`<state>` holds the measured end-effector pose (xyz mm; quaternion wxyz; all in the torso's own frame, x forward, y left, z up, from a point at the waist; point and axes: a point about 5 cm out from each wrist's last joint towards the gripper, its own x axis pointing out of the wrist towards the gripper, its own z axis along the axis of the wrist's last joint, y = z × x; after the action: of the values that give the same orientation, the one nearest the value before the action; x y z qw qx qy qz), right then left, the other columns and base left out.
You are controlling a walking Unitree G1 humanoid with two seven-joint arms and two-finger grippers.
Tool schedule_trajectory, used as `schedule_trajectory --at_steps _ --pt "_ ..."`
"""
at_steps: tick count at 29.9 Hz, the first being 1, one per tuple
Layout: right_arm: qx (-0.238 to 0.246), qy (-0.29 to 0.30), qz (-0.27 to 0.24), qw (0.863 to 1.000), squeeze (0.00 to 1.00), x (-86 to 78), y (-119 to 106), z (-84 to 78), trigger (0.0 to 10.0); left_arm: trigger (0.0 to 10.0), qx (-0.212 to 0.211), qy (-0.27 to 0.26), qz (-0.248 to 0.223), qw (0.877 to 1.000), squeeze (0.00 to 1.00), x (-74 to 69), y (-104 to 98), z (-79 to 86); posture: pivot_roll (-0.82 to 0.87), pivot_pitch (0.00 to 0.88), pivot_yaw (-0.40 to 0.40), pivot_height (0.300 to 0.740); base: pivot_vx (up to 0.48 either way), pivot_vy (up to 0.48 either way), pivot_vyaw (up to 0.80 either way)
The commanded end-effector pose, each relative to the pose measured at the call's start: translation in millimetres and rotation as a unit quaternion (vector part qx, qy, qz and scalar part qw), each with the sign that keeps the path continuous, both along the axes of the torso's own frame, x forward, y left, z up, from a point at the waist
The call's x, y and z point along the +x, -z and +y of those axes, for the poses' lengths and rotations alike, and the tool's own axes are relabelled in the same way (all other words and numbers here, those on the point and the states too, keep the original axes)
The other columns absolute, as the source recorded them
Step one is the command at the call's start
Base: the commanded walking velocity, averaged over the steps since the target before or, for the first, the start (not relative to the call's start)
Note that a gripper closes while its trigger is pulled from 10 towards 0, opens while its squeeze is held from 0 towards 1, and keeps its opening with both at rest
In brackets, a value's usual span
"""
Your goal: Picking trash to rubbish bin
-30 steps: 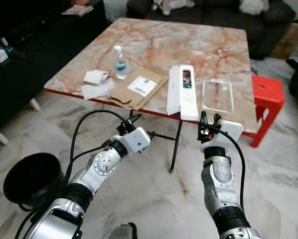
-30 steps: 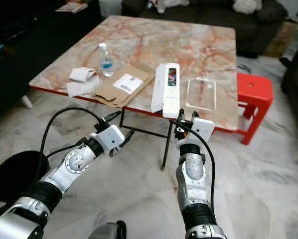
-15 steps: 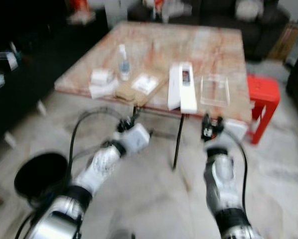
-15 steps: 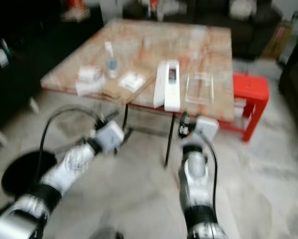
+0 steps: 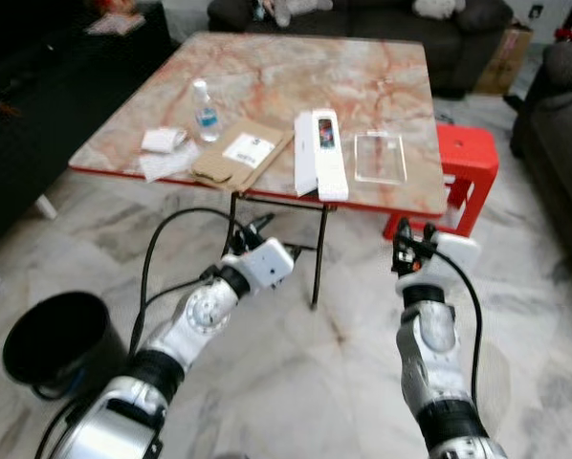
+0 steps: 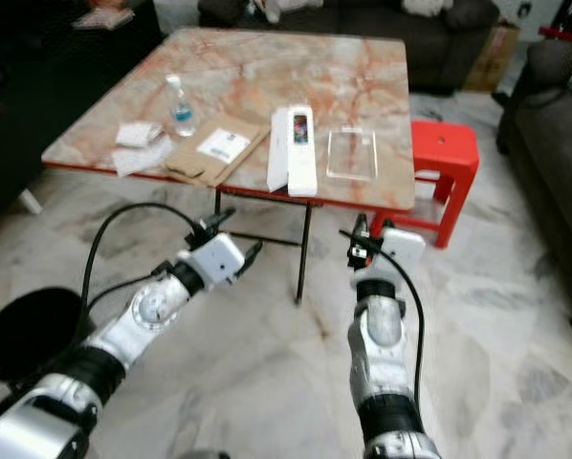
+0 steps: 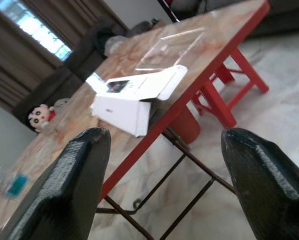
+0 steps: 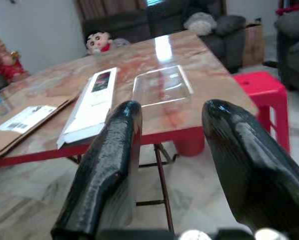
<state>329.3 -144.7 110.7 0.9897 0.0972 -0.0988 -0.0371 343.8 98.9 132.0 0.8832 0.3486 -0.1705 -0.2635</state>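
Note:
On the marble table (image 5: 296,76) lie crumpled white paper (image 5: 162,141), a small plastic bottle (image 5: 205,110), a flat cardboard mailer (image 5: 240,158), a long white box (image 5: 321,163) and a clear plastic tray (image 5: 380,158). A black rubbish bin (image 5: 52,335) stands on the floor at my lower left. My left gripper (image 5: 275,236) is held out low before the table's front edge, open and holding nothing. My right gripper (image 5: 412,233) points up below the table's right corner, open too. In the right wrist view the tray (image 8: 162,85) and box (image 8: 92,100) lie beyond the fingers.
A red stool (image 5: 463,163) stands against the table's right side. Dark sofas line the back (image 5: 363,14) and the right (image 5: 563,124). Dark furniture runs along the left. The table's thin black legs (image 5: 319,249) cross under it. Marble floor spreads around me.
The whole picture has shifted: the table now sits farther off, so the camera moved back. Both arms keep their pose, grippers open.

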Motion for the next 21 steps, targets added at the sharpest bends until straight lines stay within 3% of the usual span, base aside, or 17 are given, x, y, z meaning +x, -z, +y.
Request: schedule_trajectory --at_steps 1,19,21 --pt "-0.001 0.010 -0.003 1.000 0.00 -0.3 -0.8 -7.0 10.0 10.0 0.001 0.013 -0.007 1.000 0.00 0.2 -3.8 -10.1 0.12 0.135 0.006 0.740 0.345 0.000 0.00" --pt "-0.020 0.010 -0.012 1.000 0.00 -1.1 -3.2 -5.1 10.0 10.0 0.006 0.015 -0.012 1.000 0.00 0.1 -4.7 -11.4 0.12 0.136 0.006 0.740 0.342 0.000 0.00" --pt "-0.022 0.004 -0.015 1.000 0.00 -1.1 -4.0 -3.6 10.0 10.0 0.006 0.015 -0.013 1.000 0.00 0.1 -5.0 -11.5 0.12 0.136 0.006 0.740 0.343 0.000 0.65"
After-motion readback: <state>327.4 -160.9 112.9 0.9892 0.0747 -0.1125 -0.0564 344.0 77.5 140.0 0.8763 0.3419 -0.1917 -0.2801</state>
